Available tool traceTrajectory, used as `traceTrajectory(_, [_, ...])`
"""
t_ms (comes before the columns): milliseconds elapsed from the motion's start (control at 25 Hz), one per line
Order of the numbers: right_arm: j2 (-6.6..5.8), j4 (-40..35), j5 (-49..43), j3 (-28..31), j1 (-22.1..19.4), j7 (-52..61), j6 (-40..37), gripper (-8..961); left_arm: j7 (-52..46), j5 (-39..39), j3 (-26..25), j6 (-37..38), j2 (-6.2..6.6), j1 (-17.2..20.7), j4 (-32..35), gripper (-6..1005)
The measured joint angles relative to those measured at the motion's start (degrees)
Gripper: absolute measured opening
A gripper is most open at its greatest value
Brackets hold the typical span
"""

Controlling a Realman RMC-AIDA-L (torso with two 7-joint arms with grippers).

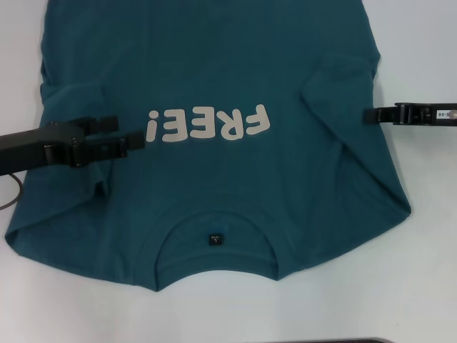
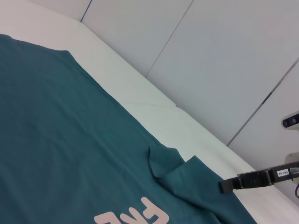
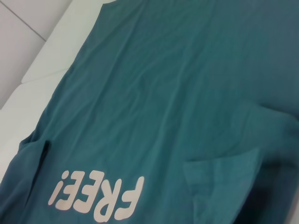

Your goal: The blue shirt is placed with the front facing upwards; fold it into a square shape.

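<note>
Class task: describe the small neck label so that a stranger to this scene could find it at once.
Find the blue shirt spread over the white table. Below its "FREE!" print, inside the curved collar, sits the neck label: a tiny dark square, the only dark patch on the fabric.

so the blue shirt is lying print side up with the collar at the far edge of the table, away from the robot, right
Not quite. The blue shirt does lie print side up, with the FREE! print showing, but the collar is at the near edge, toward the robot, not the far one. The head view shows this: the neck opening and its small label sit nearest the robot.
</note>
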Motion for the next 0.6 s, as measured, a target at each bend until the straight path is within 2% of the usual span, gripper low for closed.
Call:
traceTrajectory(200, [0.25,0.01,0.00,-0.18,0.62,-0.87,2.08,31,0.06,0.00,0.00,0.00,0.00,-0.02,0.00,907])
traceTrajectory(440, [1.05,-0.45,0.00,-0.42,1.48,-2.31,5.89,33,0.07,0.00,0.00,-0.06,-0.01,-0.02,0.00,907])
traceTrajectory(600, [1.15,-0.47,-0.10,-1.17,1.70,-2.57,7.58,45,0.07,0.00,0.00,-0.08,-0.08,0.02,0.08,908])
